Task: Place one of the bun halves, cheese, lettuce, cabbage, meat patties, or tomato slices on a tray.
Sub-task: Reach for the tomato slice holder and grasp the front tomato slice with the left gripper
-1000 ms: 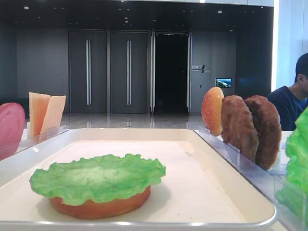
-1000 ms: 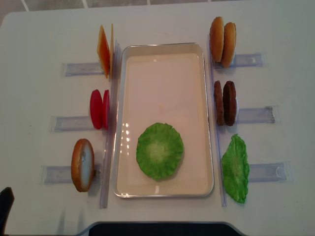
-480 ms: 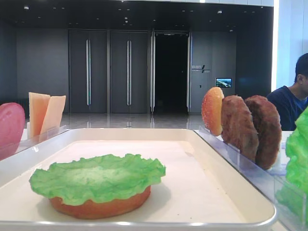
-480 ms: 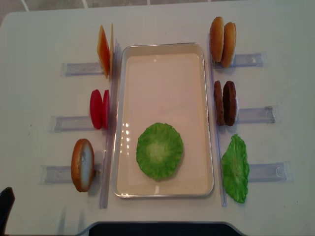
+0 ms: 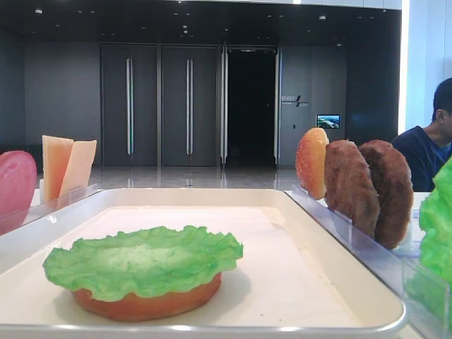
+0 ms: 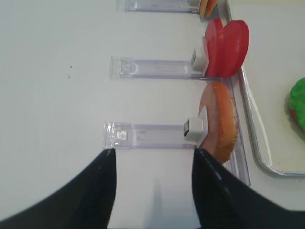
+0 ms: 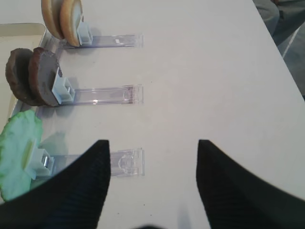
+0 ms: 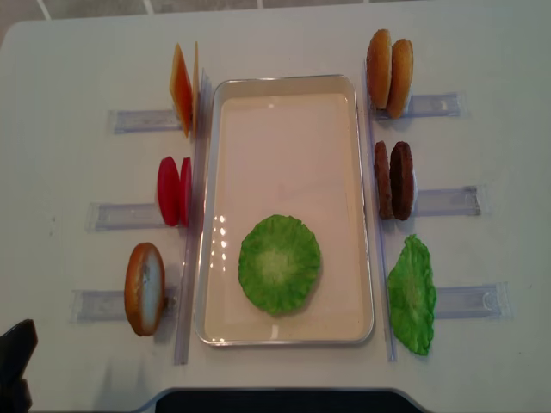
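On the white tray point(image 8: 211, 172) a green lettuce point(image 8: 279, 262) lies on a bun half point(image 5: 148, 302). Left of the tray, racks hold cheese point(image 8: 182, 89), tomato slices point(image 8: 174, 191) and a bun half point(image 8: 144, 288), all on edge. To the right stand two bun halves point(image 8: 389, 72), meat patties point(image 8: 393, 180) and another lettuce point(image 8: 411, 295). My left gripper point(image 6: 153, 150) is open over bare table, just short of the rack of the bun half point(image 6: 219, 121). My right gripper point(image 7: 152, 141) is open beside the outer end of the rack of the lettuce point(image 7: 19, 152). Cabbage is not seen.
Clear plastic racks point(image 8: 448, 201) stick out sideways from both long sides of the tray. A seated person point(image 5: 431, 141) is at the far right behind the table. A dark part of the left arm point(image 8: 15, 361) shows at the table's near left corner.
The dark part of the left arm at the near left corner has come a little further into the overhead view. Nothing on the table has moved.
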